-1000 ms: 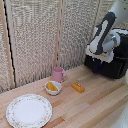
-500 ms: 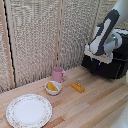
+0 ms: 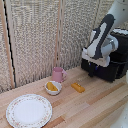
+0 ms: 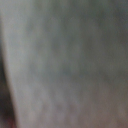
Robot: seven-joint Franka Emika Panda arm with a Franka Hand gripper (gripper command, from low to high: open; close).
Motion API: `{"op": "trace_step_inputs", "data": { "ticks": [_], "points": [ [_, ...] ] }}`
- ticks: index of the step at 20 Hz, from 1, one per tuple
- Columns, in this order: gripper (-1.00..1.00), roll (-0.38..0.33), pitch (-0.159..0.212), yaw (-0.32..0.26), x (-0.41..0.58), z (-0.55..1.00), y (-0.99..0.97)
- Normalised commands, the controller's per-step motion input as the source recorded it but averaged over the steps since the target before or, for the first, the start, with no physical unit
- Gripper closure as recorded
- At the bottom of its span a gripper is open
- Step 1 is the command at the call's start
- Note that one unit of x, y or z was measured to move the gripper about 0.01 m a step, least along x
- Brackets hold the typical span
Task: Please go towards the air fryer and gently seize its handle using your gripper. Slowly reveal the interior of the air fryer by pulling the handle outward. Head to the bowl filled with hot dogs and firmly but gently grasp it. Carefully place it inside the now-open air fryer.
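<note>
- Presently, the gripper (image 3: pixel 93 73) hangs low against the front of the air fryer (image 3: pixel 113 62); the arm's white body covers the drawer front, so the handle cannot be made out, and whether the jaws are apart or together cannot be told.
- Wrist view: only a grey blur, too close to read. Risk: with no clear sight of the handle, the jaws may slip when pulled.
- Risk: a pull that is off-axis or too brisk could drag the whole air fryer along the counter (image 3: pixel 95 107) rather than slide the drawer out.
- The bowl (image 3: pixel 53 88) with the hot dogs (image 3: pixel 51 87) rests well away from the jaws, toward the exterior view's left, just beside a pink mug (image 3: pixel 59 75); an orange piece (image 3: pixel 77 87) lies between bowl and jaws. Risk: a later reach could knock the mug or sweep the orange piece.
</note>
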Motion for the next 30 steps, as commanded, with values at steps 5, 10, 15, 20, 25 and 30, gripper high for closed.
{"op": "trace_step_inputs", "data": {
  "ticks": [5,10,15,20,25,30],
  "points": [
    [1.0,-0.048,0.033,-0.055,0.36,0.19,0.71],
    [1.0,-0.096,0.026,-0.084,0.0,0.25,0.76],
    [1.0,-0.088,0.001,-0.093,0.119,0.23,0.8],
    [1.0,-0.071,-0.008,-0.08,0.274,0.03,0.84],
    [1.0,-0.066,-0.007,-0.054,0.41,-0.07,0.84],
    [1.0,-0.07,0.03,-0.072,0.294,-0.09,0.46]
  ]
}}
